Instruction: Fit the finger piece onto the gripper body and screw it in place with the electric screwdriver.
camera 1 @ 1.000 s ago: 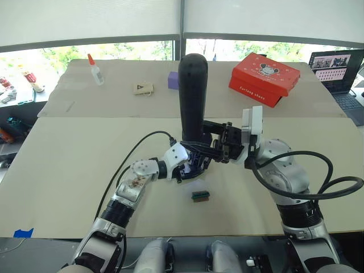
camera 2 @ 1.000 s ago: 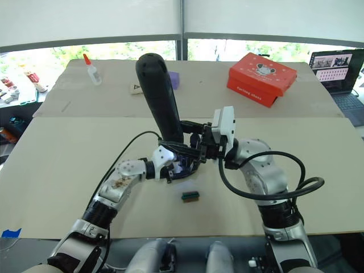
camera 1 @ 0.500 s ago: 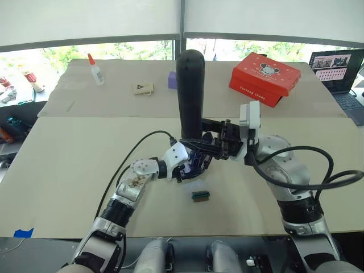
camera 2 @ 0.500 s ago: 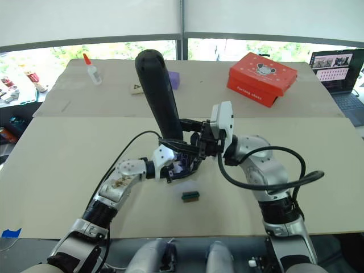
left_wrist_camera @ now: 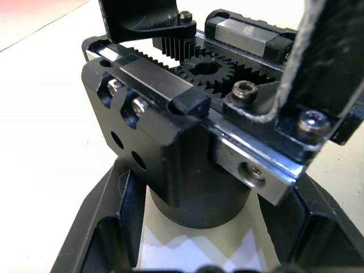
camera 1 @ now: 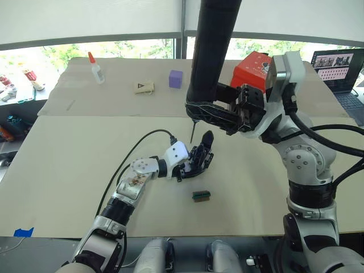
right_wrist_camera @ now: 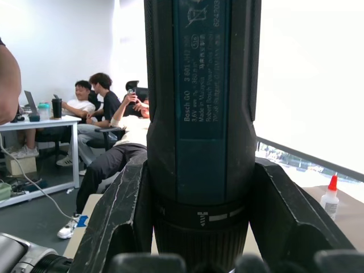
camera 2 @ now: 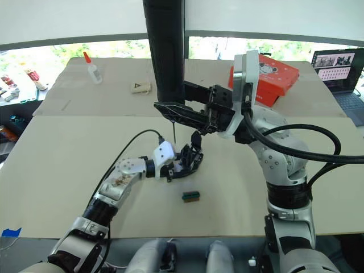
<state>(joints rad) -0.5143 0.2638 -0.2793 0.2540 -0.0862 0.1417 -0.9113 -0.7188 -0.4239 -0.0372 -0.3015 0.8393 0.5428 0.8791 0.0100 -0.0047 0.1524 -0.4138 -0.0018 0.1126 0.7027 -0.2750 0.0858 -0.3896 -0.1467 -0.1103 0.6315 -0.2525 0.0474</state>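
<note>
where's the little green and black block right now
In the left eye view the green-and-black block lies alone on the table, near the front edge, just in front of the gripper body that the left gripper holds.

electric screwdriver (camera 1: 213,51) top beyond frame

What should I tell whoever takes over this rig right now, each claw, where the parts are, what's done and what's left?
Left claw: shut on the gripper body, held low over the table, with its pointed finger piece sticking up.
Right claw: shut on the electric screwdriver, held upright above the body, bit tip clear of it.
Small green-and-black block lies on the table, just in front of the left claw.
Done: finger piece seems fitted on the body. Whether its screw is tight can't be told.
Left: probably set the body down and move the screwdriver away.
</note>
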